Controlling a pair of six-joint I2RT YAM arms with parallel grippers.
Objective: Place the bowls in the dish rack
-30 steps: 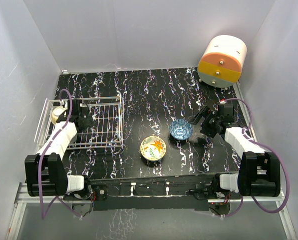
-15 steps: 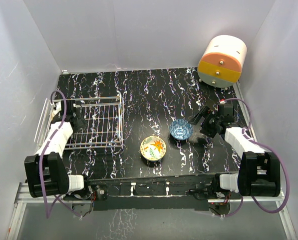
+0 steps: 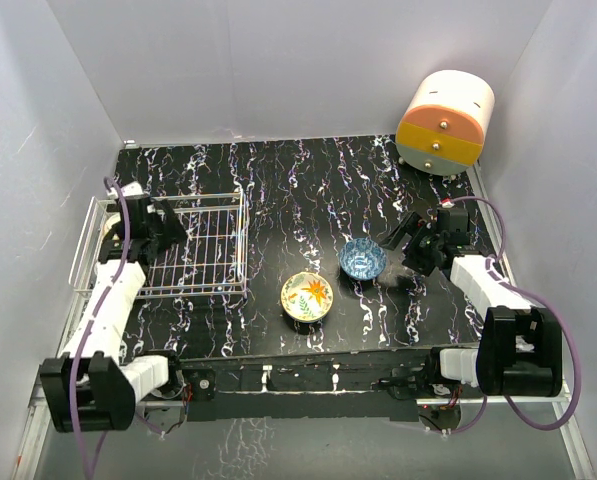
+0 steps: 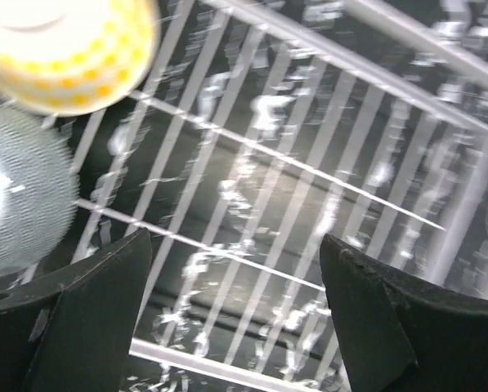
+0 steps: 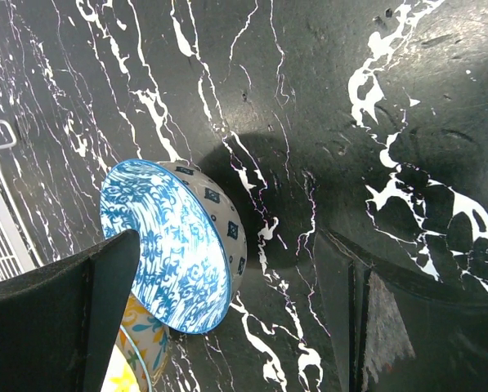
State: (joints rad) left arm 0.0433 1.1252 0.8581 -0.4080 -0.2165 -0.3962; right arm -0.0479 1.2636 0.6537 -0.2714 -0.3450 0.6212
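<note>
Rack (image 3: 242,240) — long axis runs left-right.

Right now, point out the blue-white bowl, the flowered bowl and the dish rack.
blue-white bowl (image 3: 362,258), top external view, on its patterned inside.
flowered bowl (image 3: 307,296), top external view, on the painted flowers inside.
dish rack (image 3: 203,252), top external view, on a bare stretch of its wire floor.
</note>
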